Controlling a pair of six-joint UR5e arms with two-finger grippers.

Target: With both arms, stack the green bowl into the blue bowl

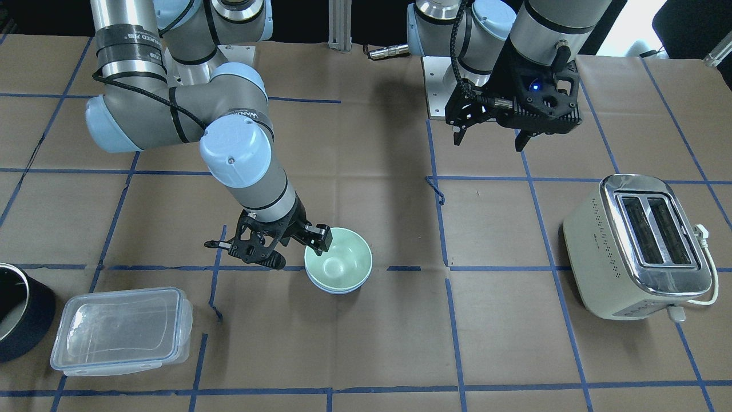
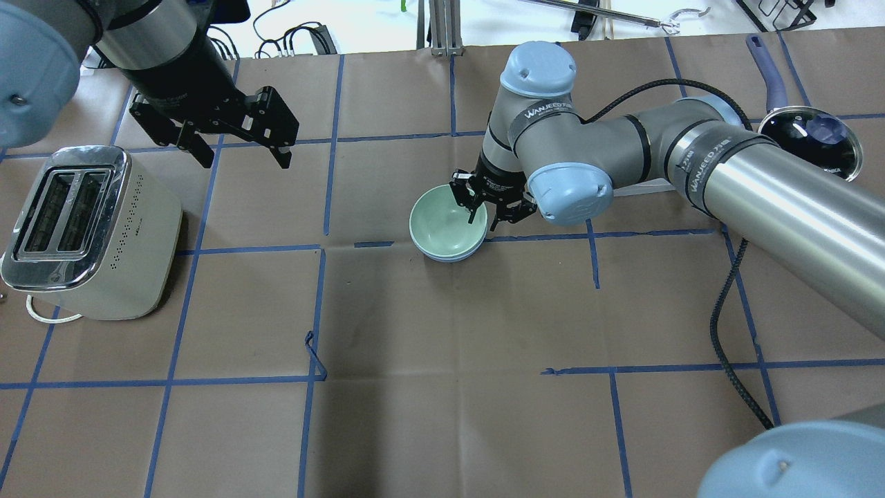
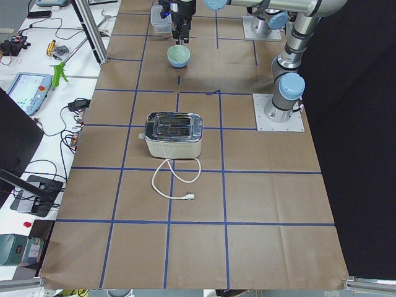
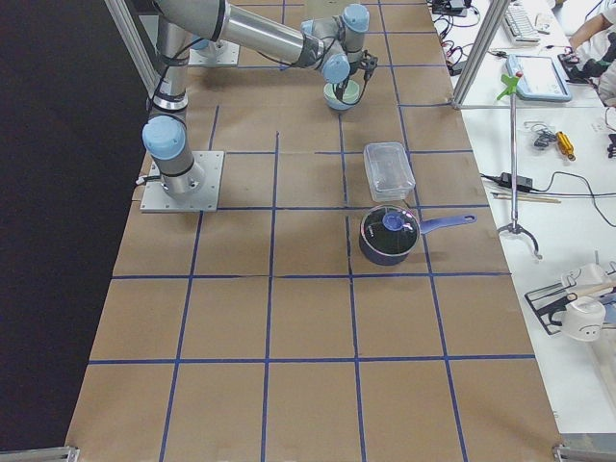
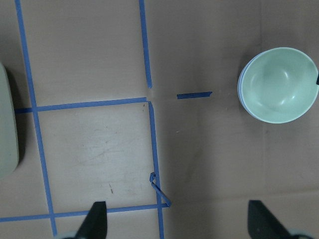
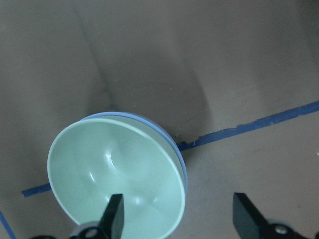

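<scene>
Straddling, seemingly, green bowl (image 1: 340, 260) rim, right end effector (image 1: 298, 250) apart; left end effector (image 2: 246, 163) raised, apart.

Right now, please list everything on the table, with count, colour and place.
green bowl: 1, pale green, table centre, nested in the blue bowl
blue bowl: 1, pale blue, under the green bowl
toaster: 1, cream and chrome, robot's left side
container: 1, clear, lidded, robot's right side
pot: 1, dark navy, beside the container
table: 1, brown, blue tape lines
left arm: 1, grey, raised, jaws open
right arm: 1, grey, jaws open astride the green bowl's rim
</scene>
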